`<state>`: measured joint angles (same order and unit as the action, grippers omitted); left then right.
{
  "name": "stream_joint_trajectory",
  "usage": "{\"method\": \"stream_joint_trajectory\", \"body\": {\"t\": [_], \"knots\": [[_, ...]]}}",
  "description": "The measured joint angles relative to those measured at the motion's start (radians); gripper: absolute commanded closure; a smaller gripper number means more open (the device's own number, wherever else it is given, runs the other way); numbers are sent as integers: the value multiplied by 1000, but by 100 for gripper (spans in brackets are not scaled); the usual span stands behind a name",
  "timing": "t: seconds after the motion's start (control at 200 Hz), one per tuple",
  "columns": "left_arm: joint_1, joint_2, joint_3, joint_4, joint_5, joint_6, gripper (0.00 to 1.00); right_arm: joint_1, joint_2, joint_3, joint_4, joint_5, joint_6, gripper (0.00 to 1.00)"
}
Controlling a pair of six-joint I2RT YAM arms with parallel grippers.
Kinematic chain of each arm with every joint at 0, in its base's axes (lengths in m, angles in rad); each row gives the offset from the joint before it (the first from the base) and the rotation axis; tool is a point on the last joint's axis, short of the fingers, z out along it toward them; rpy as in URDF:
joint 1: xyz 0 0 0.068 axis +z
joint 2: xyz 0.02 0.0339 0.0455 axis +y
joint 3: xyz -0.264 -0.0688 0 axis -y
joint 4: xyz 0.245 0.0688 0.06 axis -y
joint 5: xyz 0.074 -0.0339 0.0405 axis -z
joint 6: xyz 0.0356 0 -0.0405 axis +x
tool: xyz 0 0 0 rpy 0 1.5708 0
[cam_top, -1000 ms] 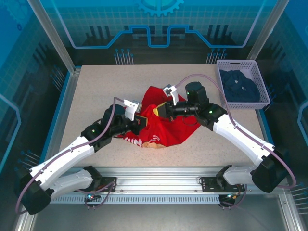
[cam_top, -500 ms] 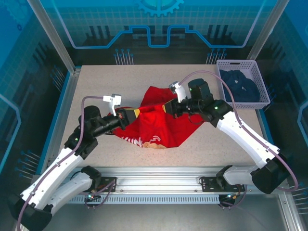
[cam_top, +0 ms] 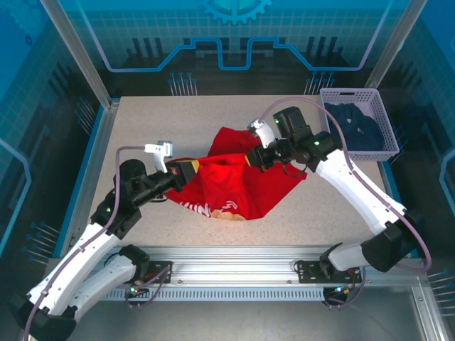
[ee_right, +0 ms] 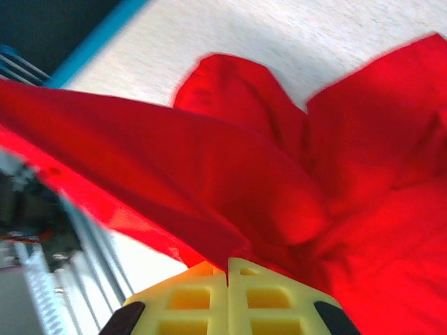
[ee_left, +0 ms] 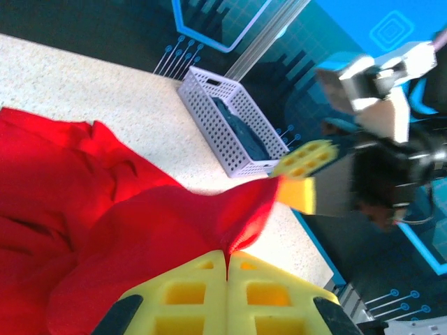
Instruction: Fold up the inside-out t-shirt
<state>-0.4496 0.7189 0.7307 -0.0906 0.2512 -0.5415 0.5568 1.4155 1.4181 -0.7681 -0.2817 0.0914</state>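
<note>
The inside-out t-shirt [cam_top: 238, 177] is bright red and lies bunched at the table's middle, white lettering and a tan print showing at its near edge [cam_top: 217, 208]. My left gripper [cam_top: 190, 170] is shut on the shirt's left edge, lifted off the table. My right gripper [cam_top: 250, 158] is shut on the upper edge. The cloth is stretched in a taut band between them. In the left wrist view the red cloth [ee_left: 160, 230] runs into the closed yellow fingers [ee_left: 227, 259]. The right wrist view shows red folds [ee_right: 279, 181] pinched at the closed fingertips [ee_right: 228, 264].
A white perforated basket [cam_top: 359, 124] holding a dark navy garment [cam_top: 355, 128] stands at the back right corner; it also appears in the left wrist view as basket [ee_left: 230, 125]. Bare speckled table [cam_top: 142, 128] lies left and behind the shirt. Metal rail [cam_top: 234, 252] runs along the near edge.
Both grippers stayed shut on the shirt. The left gripper drew back to the left and the right moved to the right and slightly down, pulling the cloth out wider between them.
</note>
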Motion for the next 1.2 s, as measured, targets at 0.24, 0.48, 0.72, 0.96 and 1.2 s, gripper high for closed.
{"method": "stream_joint_trajectory", "body": {"t": [0.24,0.48,0.72,0.96,1.2], "knots": [[0,25,0,37,42,-3,100,71,61,-11,-11,158,13,72],[0,48,0,52,61,-3,100,93,-40,-261,200,56,47,62],[0,53,0,51,73,-3,100,169,-112,-391,417,27,2,55],[0,53,0,52,80,-3,100,170,-14,-389,527,0,-78,46],[0,53,0,51,85,-3,100,169,48,-381,561,-42,-119,55]]}}
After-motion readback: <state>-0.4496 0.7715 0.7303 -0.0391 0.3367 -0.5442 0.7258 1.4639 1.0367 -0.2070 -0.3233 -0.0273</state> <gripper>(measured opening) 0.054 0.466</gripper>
